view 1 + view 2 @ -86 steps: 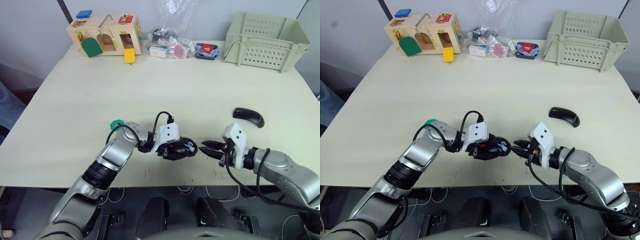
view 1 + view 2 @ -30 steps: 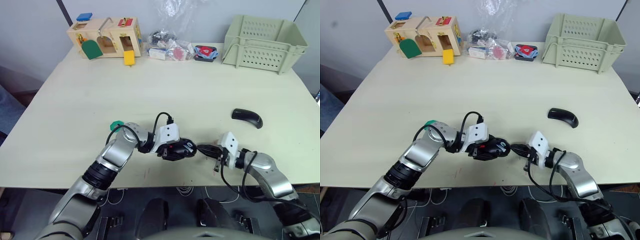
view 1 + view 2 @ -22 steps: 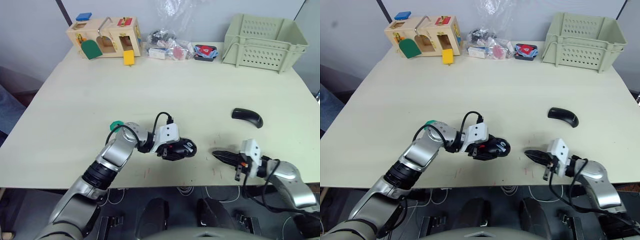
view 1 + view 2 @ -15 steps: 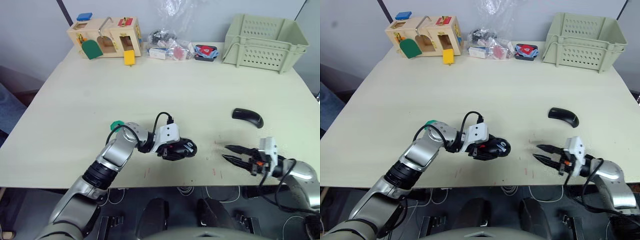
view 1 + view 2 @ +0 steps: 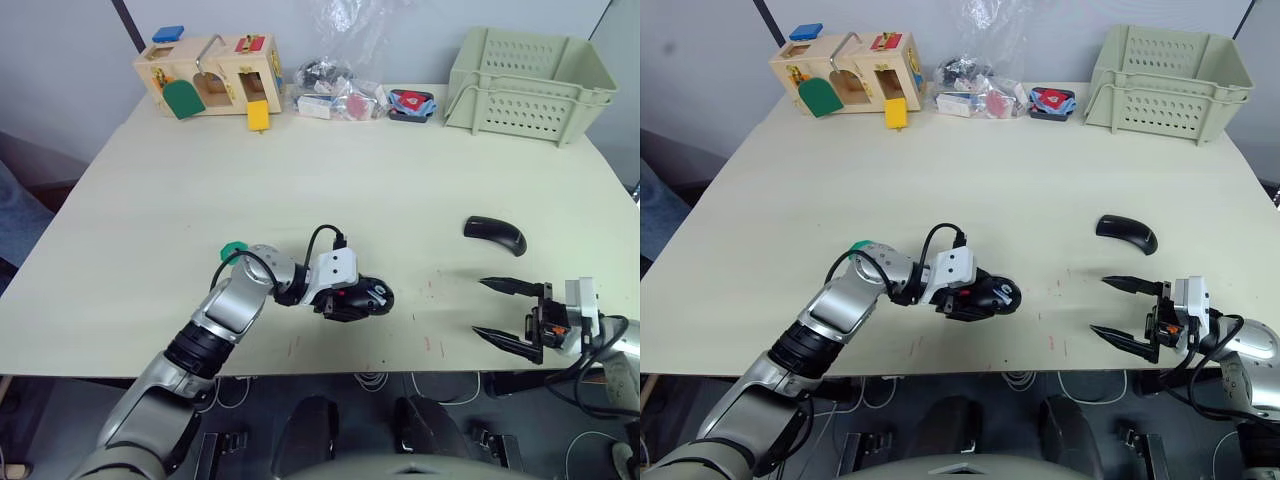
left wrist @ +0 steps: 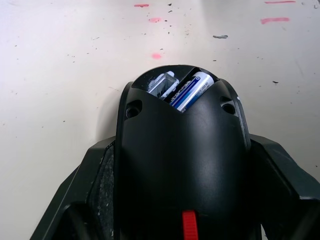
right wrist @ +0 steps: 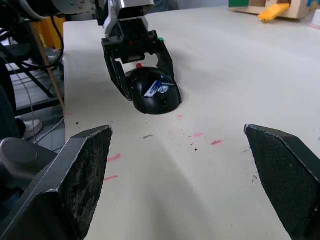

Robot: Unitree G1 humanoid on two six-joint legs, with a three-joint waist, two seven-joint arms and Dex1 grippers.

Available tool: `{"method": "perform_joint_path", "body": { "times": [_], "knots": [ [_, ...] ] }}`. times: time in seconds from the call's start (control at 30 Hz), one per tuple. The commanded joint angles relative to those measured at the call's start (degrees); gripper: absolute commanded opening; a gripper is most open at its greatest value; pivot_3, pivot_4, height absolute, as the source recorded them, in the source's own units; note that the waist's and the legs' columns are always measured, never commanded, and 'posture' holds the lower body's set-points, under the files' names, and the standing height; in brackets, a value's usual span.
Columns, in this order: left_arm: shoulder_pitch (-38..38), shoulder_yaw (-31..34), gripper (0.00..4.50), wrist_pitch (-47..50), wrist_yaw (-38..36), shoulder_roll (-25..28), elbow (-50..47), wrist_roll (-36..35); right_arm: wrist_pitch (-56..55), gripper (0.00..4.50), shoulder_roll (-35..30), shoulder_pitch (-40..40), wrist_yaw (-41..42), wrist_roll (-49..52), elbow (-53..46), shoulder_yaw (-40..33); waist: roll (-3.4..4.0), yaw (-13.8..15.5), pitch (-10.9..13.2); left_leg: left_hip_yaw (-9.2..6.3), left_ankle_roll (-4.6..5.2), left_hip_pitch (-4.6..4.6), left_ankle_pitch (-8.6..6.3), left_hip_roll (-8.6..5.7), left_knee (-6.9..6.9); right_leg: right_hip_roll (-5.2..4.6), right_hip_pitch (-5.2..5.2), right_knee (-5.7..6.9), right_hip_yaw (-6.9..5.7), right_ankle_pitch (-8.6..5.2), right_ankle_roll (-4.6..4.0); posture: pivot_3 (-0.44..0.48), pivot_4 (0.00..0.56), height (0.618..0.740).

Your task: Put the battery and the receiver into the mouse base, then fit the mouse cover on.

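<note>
**Clamping the mouse base while the right gripper stands wide open**

Holding the mouse base [image 5: 360, 297] near the front middle of the table [image 5: 330, 180], the left gripper [image 5: 352, 298] has its two black fingers closed on the body's sides. In the left wrist view those fingers [image 6: 92, 190] press against both flanks of the black shell, and the far end of the base shows an opening where the battery [image 6: 192, 90], blue and white, lies tilted in its slot beside a small clear-and-white part [image 6: 162, 85]. The right wrist view shows the same blue-and-white label [image 7: 156, 89] at the near end of the base, which rests on the table between the left fingers.

Further right, the mouse cover [image 5: 496, 234] lies by itself on the table, a glossy black curved shell, well apart from the base and from both grippers.

At the front right edge of the table, the right gripper [image 5: 510, 313] points toward the base with its jaws spread wide and nothing between them; its textured pads [image 7: 85, 170] frame the base from a distance in its own wrist view. Small red and black marks dot the tabletop between the base and this gripper.

Along the back edge, from left to right, stand a wooden toy house [image 5: 208, 70], a clear plastic bag of small items [image 5: 340, 90], a small red-and-blue pouch [image 5: 412, 102] and a pale green crate [image 5: 525, 75].
</note>
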Motion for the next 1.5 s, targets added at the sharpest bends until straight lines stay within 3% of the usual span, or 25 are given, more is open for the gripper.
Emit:
{"method": "perform_joint_path", "body": {
  "times": [0.03, 0.1, 0.37, 0.6, 0.7, 0.8, 1.07, 1.5],
  "knots": [
    [0.8, -1.4, 3.99, 0.3, -2.0, 0.8, 0.9, -0.2, -1.3, 4.5, 0.2, -0.6, 1.2, 1.2, 0.0, -1.5, 0.0, 0.0, 0.0, 0.0, 0.0, 0.0, 0.0, 0.0, 0.0, 0.0, 0.0, 0.0, 0.0, 0.02, -0.03, 0.0, 0.15, 0.74],
    [0.9, -0.8, 4.47, 0.2, -2.3, 0.9, 0.7, -0.7, -1.4, 4.5, 0.4, -0.6, 1.6, 1.2, 0.1, -1.5, 0.03, -0.1, 0.0, 0.0, 0.0, -0.01, 0.0, 0.0, 0.0, 0.0, -0.01, 0.0, 0.01, 0.02, -0.03, 0.0, 0.15, 0.74],
    [1.4, 4.7, 4.47, -0.4, -4.0, 2.4, -1.9, -6.5, -1.6, 4.5, 1.2, -0.1, 2.2, 1.6, -0.4, -1.6, 0.08, -0.2, 0.4, 0.01, 0.0, -0.02, 0.0, 0.01, 0.0, 0.03, -0.04, 0.03, 0.03, 0.02, -0.04, 0.0, 0.15, 0.74],
    [5.5, 19.4, 4.47, 4.8, -5.5, 6.7, -8.5, -21.0, -1.9, 4.5, 1.9, 0.3, 2.3, 2.3, -1.0, -1.8, 0.03, -0.1, 0.9, 0.02, -0.01, -0.04, 0.0, 0.04, 0.02, 0.02, -0.06, 0.07, 0.03, 0.03, -0.04, 0.0, 0.15, 0.74],
    [8.0, 24.8, 4.47, 4.8, -4.0, 8.6, -8.3, -23.3, -2.0, 4.5, 2.1, 0.2, 2.4, 2.2, -1.0, -1.7, 0.05, -0.2, 0.9, 0.01, -0.01, -0.03, 0.01, 0.04, 0.02, 0.02, -0.06, 0.07, 0.02, 0.03, -0.04, 0.0, 0.15, 0.74],
    [11.7, 30.6, 4.47, 2.8, -1.6, 10.0, -5.6, -23.6, -1.9, 4.5, 2.4, -0.1, 2.3, 2.2, -0.9, -1.5, 0.11, -0.4, 1.0, 0.04, -0.01, 0.0, 0.01, 0.05, 0.02, 0.03, -0.06, 0.08, 0.04, 0.03, -0.03, 0.0, 0.15, 0.74],
    [15.2, 36.7, 4.47, -7.6, -3.9, 14.0, 7.7, -22.2, -1.8, 4.5, 2.9, 0.0, 2.2, 2.2, -1.5, -1.3, 0.05, -0.1, 1.1, 0.06, -0.02, 0.0, 0.01, 0.04, 0.02, 0.01, -0.07, 0.1, 0.02, 0.03, -0.04, 0.0, 0.15, 0.74],
    [2.5, 35.4, 4.47, -23.0, -10.9, 17.0, 40.3, -16.8, -2.2, 4.5, 3.3, -0.8, 1.9, 1.5, -1.0, -0.9, 0.02, -0.1, 1.1, 0.29, -0.02, -0.02, 0.01, 0.03, 0.03, 0.02, -0.07, 0.14, -0.04, 0.04, -0.04, 0.0, 0.15, 0.74]
  ]
}}
